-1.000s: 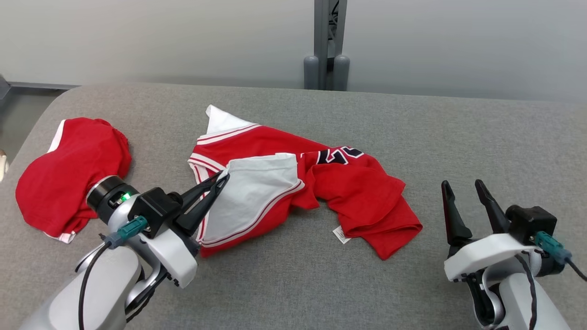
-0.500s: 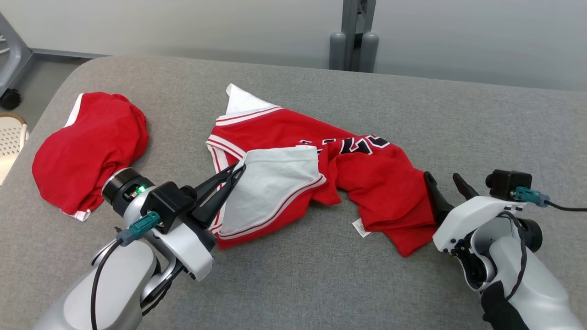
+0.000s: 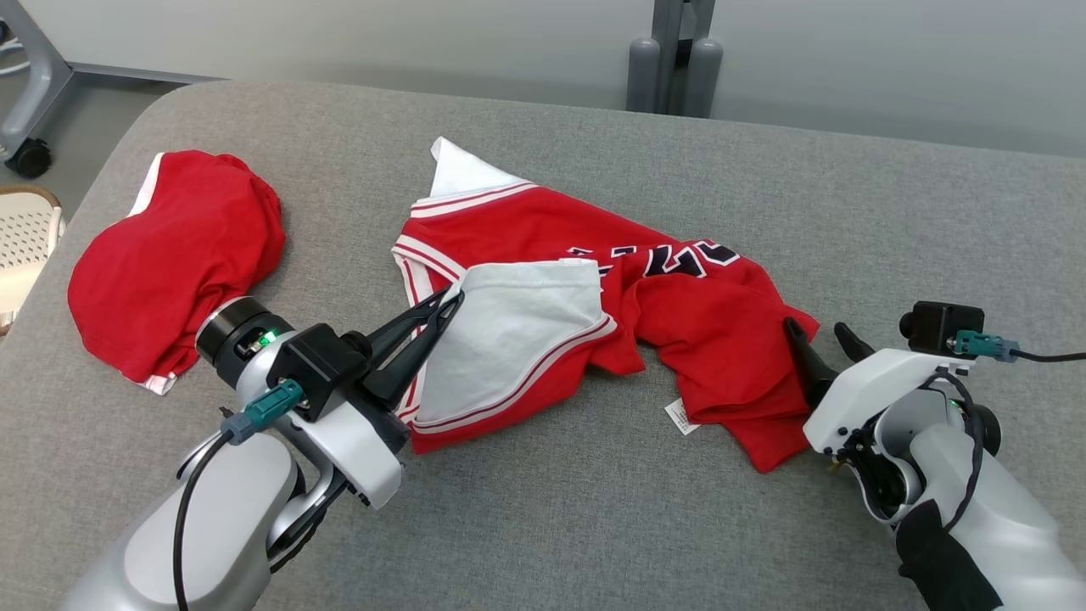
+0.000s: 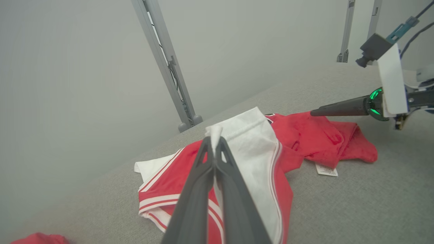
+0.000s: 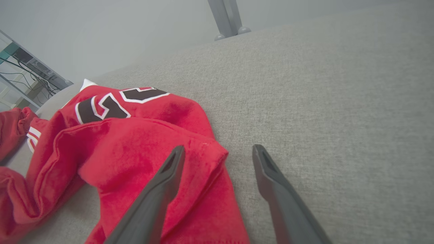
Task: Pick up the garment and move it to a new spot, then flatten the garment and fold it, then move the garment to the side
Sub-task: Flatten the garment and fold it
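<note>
The garment is a red jersey with white trim and dark lettering, lying crumpled mid-table. My left gripper is shut on the corner of its white flap, and the pinch shows at the fingertips in the left wrist view. At the jersey's right edge my right gripper is open. One finger lies over the red cloth and the other over bare table. A white label sticks out of the lower hem.
A second red garment lies bunched at the table's left end. The grey cloth-covered table has a rounded far-left corner. A grey post stands behind the table. A pale basket rim and a wheeled frame are off the left edge.
The camera has shifted, moving the whole scene. My right gripper has moved in to the jersey's right edge, one finger now over the cloth. The left gripper keeps its hold on the white flap.
</note>
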Motion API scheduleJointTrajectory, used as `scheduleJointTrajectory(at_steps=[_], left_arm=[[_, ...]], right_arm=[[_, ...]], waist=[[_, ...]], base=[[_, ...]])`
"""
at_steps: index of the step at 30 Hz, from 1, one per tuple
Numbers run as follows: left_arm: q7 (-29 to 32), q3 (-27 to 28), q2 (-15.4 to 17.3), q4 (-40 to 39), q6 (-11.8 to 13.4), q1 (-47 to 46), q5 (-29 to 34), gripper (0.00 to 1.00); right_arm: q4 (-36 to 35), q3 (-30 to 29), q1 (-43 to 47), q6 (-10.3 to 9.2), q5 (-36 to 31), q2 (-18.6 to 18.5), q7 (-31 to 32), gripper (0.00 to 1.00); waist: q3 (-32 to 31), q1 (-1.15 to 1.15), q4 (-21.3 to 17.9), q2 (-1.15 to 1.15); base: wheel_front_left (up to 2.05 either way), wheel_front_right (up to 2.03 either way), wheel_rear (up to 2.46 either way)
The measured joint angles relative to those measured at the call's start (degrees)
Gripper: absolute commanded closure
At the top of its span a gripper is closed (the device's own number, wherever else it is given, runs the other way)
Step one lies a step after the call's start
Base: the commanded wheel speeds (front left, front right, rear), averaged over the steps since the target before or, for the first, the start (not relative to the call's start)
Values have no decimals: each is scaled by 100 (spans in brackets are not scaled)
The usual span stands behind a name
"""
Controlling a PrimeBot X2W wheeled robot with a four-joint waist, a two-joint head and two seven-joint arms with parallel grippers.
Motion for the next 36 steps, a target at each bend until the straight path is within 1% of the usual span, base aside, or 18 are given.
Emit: scheduleJointTrajectory(at_steps=[6, 7, 8, 9, 10, 11, 17, 21, 25, 29, 32, 33, 36], left_arm=[[0, -16, -5, 2, 0, -4, -36, 100], [0, -18, -5, 2, 0, -6, -42, 100], [0, -20, -5, 2, 0, -9, -42, 100], [0, -21, -4, 3, 0, -10, -43, 100], [0, -21, -4, 4, 0, -11, -43, 100], [0, -22, -4, 4, 0, -12, -43, 100], [0, -21, -5, 9, 0, -20, -51, 100], [0, 2, -8, 24, 0, -22, -54, 100], [0, 53, -21, 30, 0, -17, -97, 100], [0, 134, -32, 33, 0, 6, -100, 100], [0, 263, -57, 35, 0, 40, -122, 100], [0, 370, -52, 34, 0, 79, -116, 100], [0, 512, -16, 33, 0, 111, -42, 100]], right_arm=[[137, 268, -97, 0, 265, -57, -69, 0], [152, 305, -102, 0, 305, -59, -79, 15], [163, 341, -109, 0, 346, -67, -103, 51], [174, 378, -120, 0, 382, -77, -107, 67], [188, 425, -135, 0, 430, -87, -115, 92], [199, 466, -149, 0, 467, -92, -131, 100], [222, 704, -202, 0, 661, -164, -258, 100], [230, 916, -211, 0, 748, -244, -448, 100], [155, 1116, -216, 0, 744, -357, -636, 100], [14, 1255, -225, 1, 600, -505, -783, 100], [-169, 1257, -315, 0, 276, -695, -815, 100], [-480, 1077, -397, 1, -103, -848, -826, 100], [-892, 695, -424, 1, -781, -1014, -832, 100]], waist=[[18, 0, 16, 0], [20, 0, 16, 0], [23, 0, 16, 0], [25, 0, 15, 0], [26, 0, 14, 0], [27, 0, 13, 0], [37, 0, 7, 0], [5, 0, -13, 0], [-74, 0, -35, 0], [-204, 0, -68, 0], [-316, 0, -104, 0], [-396, 0, -142, 0], [-519, 0, -209, 0]], base=[[0, 0, 0], [0, 0, 0], [0, 0, 0], [0, 0, 0], [0, 0, 0], [0, 0, 0], [0, 0, 0], [0, 0, 0], [0, 0, 0], [0, 0, 0], [0, 0, 0], [0, 0, 0], [0, 0, 0]])
